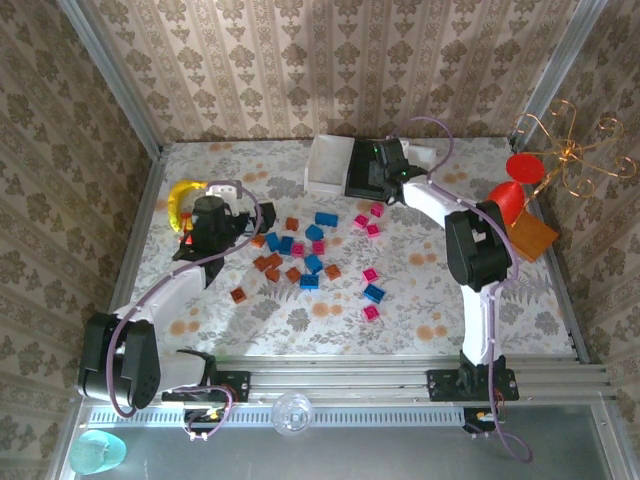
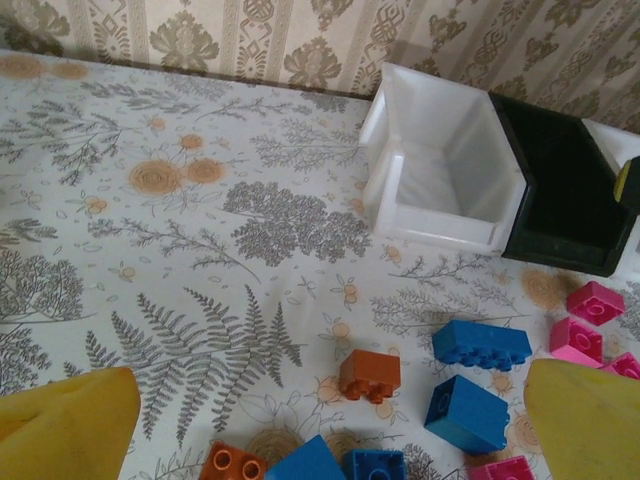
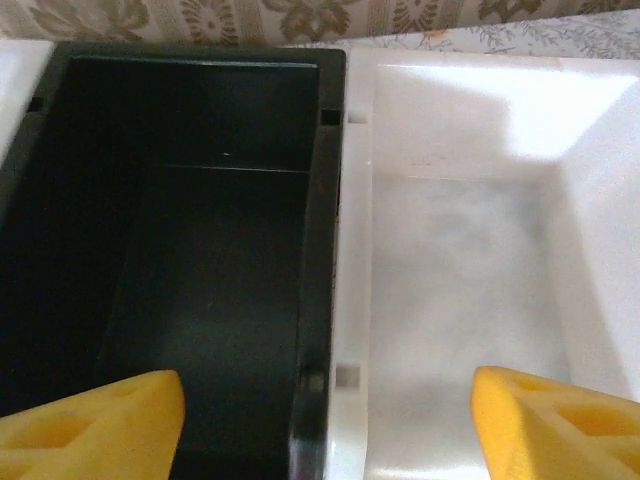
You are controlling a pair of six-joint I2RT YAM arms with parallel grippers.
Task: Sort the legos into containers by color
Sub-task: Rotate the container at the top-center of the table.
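Left gripper (image 1: 238, 232) hangs open and empty at the left edge of the legos (image 1: 314, 232) mid-table. I'd drop it square over one orange brick (image 2: 370, 375) just beyond its tips, clear of neighbours. Right gripper (image 1: 385, 172), also open, sits over the containers (image 1: 325, 170) at the far side, well apart from the legos.

the top view was bright and even, with soft shadows on the table (image 1: 420, 310) and the corner posts (image 1: 110, 75) splaying outward toward the edges. the left wrist view showed the bricks (image 2: 480, 343) sharp and its yellow fingertips (image 2: 65, 425) blurred. the right wrist view was soft overall: glare washed the far wall of the white tray (image 3: 470, 110), and the black tray (image 3: 180, 250) was murky.
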